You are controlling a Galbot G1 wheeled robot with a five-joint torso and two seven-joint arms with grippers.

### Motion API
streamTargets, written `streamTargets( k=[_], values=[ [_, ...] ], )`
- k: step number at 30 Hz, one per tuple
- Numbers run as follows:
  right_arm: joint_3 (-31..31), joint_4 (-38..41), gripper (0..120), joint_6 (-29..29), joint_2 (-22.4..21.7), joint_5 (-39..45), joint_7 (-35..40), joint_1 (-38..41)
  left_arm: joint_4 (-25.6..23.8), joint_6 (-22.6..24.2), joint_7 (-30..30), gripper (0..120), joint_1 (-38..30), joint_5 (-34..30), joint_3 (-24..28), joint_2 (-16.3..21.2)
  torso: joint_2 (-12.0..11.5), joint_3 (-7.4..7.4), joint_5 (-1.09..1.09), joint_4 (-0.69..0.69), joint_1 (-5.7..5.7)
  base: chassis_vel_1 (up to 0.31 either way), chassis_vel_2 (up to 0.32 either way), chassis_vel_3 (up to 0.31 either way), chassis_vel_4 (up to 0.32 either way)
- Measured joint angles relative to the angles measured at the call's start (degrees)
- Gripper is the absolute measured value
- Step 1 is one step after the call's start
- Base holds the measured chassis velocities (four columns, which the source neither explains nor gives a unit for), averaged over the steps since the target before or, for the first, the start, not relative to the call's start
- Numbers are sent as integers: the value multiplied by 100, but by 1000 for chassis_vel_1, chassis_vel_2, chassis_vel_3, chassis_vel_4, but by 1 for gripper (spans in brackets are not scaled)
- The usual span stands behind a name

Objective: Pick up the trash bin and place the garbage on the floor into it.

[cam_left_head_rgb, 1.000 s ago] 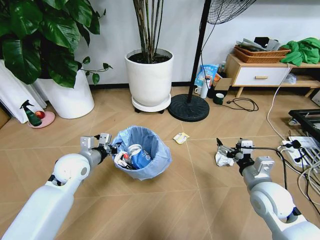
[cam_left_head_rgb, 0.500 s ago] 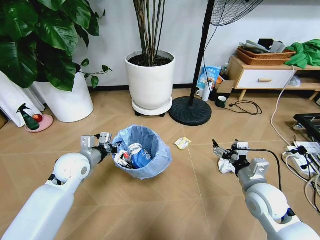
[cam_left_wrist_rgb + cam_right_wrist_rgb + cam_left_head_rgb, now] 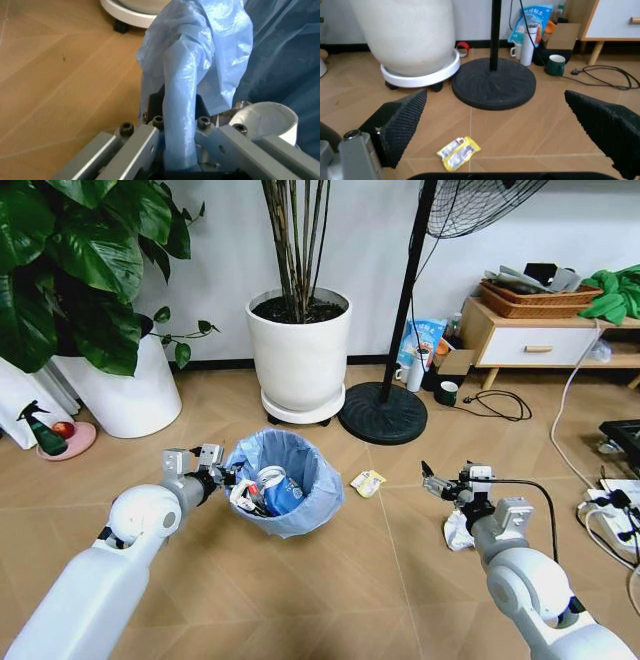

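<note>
Now: right gripper (image 3: 432,480), jaws spread and empty, held high and facing the yellowish wrapper (image 3: 367,483) on the floor (image 3: 330,580) (likely next); left gripper (image 3: 214,471) stays clamped on the trash bin (image 3: 283,486) rim.

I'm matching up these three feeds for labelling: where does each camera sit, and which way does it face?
Head view: on the head, looking down at the floor; both arms, trash bin.
Left wrist view: on the left gripper, clamped on the bin's blue bag.
Right wrist view: behind the open right gripper, facing the yellowish wrapper, shared with head view.
</note>
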Motion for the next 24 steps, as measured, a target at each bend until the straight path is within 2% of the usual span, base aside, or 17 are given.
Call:
streamTargets(
  k=[24],
  values=[
    [-10, -120, 100, -35, -26, 3, 4, -83, 41, 0, 14, 0, -13, 20, 22, -49, 0, 1, 2, -2, 1, -130, 119, 128, -122]
  ],
)
